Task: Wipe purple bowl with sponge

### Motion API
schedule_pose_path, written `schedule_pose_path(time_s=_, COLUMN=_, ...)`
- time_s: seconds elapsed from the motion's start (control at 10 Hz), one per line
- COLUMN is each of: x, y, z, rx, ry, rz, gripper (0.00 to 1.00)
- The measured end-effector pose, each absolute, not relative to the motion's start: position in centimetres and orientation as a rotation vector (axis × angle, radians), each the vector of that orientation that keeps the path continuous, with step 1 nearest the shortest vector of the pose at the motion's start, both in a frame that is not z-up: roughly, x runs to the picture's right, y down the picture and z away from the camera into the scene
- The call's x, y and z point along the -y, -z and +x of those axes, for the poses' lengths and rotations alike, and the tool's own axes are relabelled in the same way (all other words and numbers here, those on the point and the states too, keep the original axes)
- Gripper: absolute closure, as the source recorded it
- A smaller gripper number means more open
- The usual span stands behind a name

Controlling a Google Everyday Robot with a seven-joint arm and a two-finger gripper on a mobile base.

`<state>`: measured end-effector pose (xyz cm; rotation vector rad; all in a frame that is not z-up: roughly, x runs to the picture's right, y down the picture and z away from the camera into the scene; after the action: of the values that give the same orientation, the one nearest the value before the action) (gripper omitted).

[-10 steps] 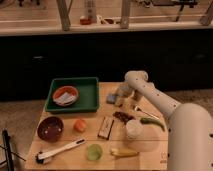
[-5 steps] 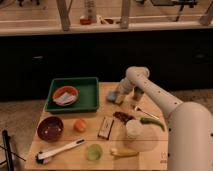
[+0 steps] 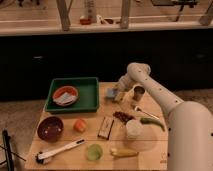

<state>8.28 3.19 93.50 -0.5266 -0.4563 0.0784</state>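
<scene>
The purple bowl (image 3: pixel 50 128) sits at the table's front left, dark maroon with pale specks inside. The sponge (image 3: pixel 111 93), a small blue-grey pad, is held in my gripper above the back middle of the table, just right of the green tray. My gripper (image 3: pixel 118 94) is raised at the sponge's right side, holding it. The white arm reaches in from the right. The bowl is far from the gripper, to the front left.
A green tray (image 3: pixel 89 101) holds an orange bowl with white cloth (image 3: pixel 65 95). Also on the table are a metal cup (image 3: pixel 138 92), an orange fruit (image 3: pixel 79 125), a dark block (image 3: pixel 105 127), a white-handled brush (image 3: pixel 60 151), a green cup (image 3: pixel 94 151), a white cup (image 3: pixel 133 129) and a green pepper (image 3: pixel 151 122).
The gripper has risen a little. The arm's elbow has swung a little left. The sponge has risen with the gripper; nothing else on the table has moved.
</scene>
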Motion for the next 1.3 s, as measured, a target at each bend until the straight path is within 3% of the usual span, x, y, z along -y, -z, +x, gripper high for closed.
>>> schedule_pose_path(time_s=1.3, x=-1.7, y=-86.6, z=0.7, rx=0.716, ry=0.253, rz=-0.493, gripper=1.0)
